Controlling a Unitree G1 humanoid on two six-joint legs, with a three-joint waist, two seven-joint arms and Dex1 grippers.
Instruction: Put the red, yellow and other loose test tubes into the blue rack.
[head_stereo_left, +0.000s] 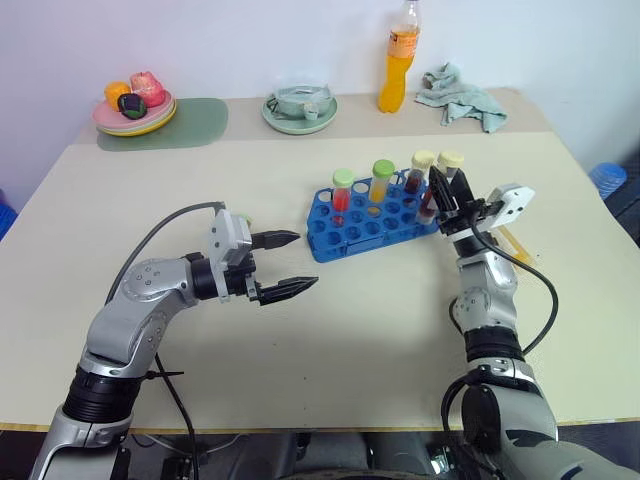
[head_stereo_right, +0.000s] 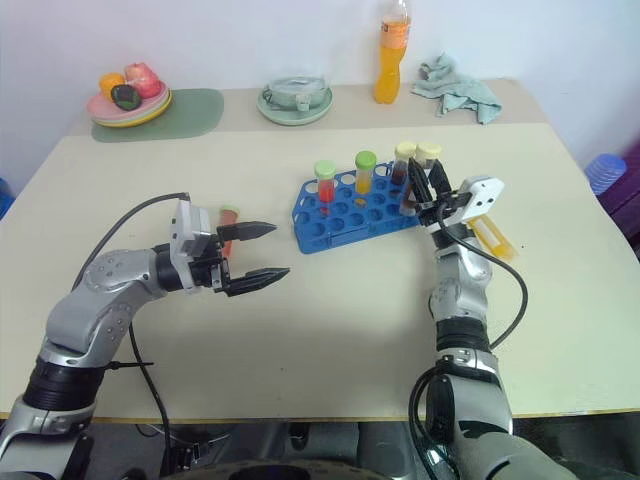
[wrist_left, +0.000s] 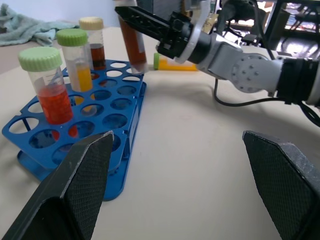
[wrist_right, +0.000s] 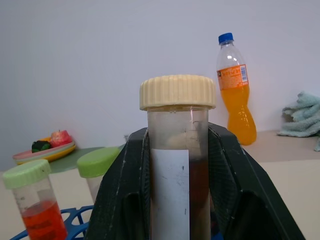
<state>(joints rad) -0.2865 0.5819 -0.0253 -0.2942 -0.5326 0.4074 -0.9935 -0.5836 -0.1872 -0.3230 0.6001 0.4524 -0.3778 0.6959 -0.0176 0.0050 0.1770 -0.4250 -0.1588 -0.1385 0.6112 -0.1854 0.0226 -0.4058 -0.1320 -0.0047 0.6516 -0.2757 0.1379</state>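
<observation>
Right gripper (head_stereo_left: 437, 190) clamped on a fourth, cream-capped tube (wrist_right: 177, 150) over blue rack (head_stereo_left: 330, 240) with three tubes; left gripper (head_stereo_left: 290, 263) agape.

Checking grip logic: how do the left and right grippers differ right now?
The left gripper is open and empty; the right gripper is shut on the brown-liquid tube with a cream cap. The left points sideways toward the blue rack, hovering over bare table beside it; the right is at the rack's far end, holding its tube upright over the holes. Both have two black fingers.
</observation>
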